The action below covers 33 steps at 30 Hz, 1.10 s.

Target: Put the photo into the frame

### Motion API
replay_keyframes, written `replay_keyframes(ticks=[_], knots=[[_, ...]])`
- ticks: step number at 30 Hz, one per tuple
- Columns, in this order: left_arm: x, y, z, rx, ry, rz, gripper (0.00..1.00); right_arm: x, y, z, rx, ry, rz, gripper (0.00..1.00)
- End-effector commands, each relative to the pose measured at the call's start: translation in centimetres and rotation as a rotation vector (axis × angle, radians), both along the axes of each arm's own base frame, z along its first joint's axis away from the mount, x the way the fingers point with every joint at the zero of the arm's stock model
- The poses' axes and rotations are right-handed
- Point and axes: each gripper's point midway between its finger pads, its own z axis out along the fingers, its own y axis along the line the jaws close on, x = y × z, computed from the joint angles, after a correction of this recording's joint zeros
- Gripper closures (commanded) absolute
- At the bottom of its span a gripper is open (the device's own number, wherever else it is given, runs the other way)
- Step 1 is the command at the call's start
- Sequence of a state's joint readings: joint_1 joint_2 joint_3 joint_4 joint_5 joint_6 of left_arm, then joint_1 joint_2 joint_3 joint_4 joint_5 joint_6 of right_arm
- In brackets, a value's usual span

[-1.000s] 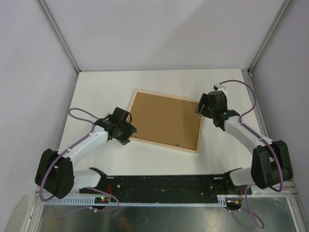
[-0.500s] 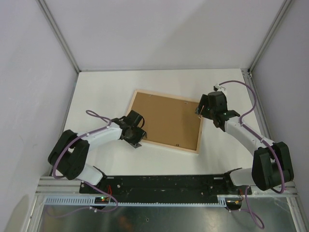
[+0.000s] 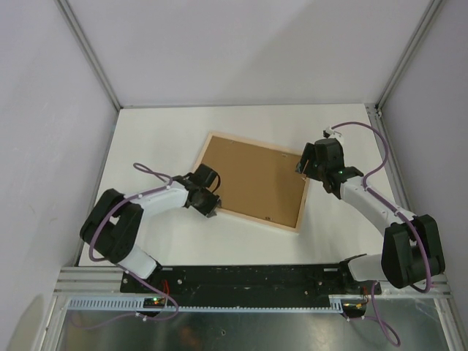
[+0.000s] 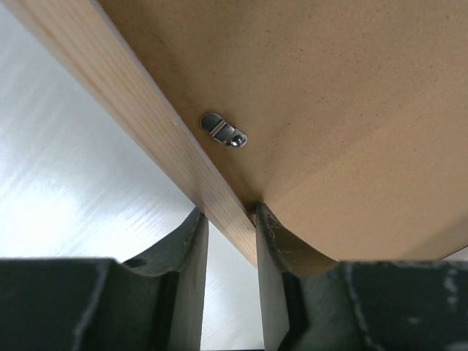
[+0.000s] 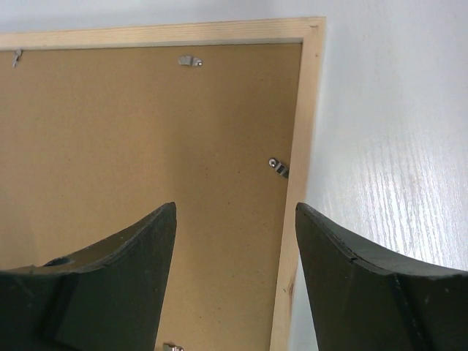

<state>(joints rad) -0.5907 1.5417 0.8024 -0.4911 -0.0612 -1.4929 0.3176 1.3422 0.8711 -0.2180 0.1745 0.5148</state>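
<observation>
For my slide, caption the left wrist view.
Left end effector pinching the wooden edge of the frame, beside a metal clip.

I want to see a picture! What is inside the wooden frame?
A brown backing board fills the frame, with small metal clips at its edge. Whatever lies under the board is covered, so no picture can be seen.

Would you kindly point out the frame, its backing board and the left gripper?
the frame (image 5: 308, 110), right wrist view, its wooden side rail.
the backing board (image 3: 252, 183), top view, its centre.
the left gripper (image 4: 228, 219), left wrist view, between its fingertips.
</observation>
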Motion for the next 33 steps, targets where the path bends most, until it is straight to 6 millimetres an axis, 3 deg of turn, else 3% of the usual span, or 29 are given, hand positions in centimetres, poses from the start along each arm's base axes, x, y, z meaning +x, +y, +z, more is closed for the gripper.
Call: replay_keyframes(ticks=[1, 3, 8, 13, 23, 33], knots=[[3.7, 1.4, 0.8, 0.085, -0.093, -0.105, 0.89, 0.4, 0.1, 1.3, 0.004, -0.04, 0.008, 0.3], [5.5, 2.6, 0.9, 0.129, -0.112, -0.195, 0.97, 0.4, -0.1, 1.3, -0.001, -0.038, 0.011, 0.3], [9.8, 5.6, 0.6, 0.213, -0.145, -0.414, 1.0, 0.1, -0.4, 0.8, -0.024, -0.02, 0.012, 0.29], [12.6, 5.9, 0.4, 0.257, -0.194, -0.618, 1.0, -0.1, -0.6, -0.3, -0.055, 0.013, 0.018, 0.28], [14.3, 3.4, 0.4, 0.127, -0.29, -0.944, 1.0, -1.3, -0.2, -3.7, -0.114, 0.094, 0.077, 0.21], [16.2, 4.5, 1.6, 0.189, -0.335, -1.012, 1.0, -3.7, 0.1, -6.1, -0.163, 0.156, 0.12, 0.2]])
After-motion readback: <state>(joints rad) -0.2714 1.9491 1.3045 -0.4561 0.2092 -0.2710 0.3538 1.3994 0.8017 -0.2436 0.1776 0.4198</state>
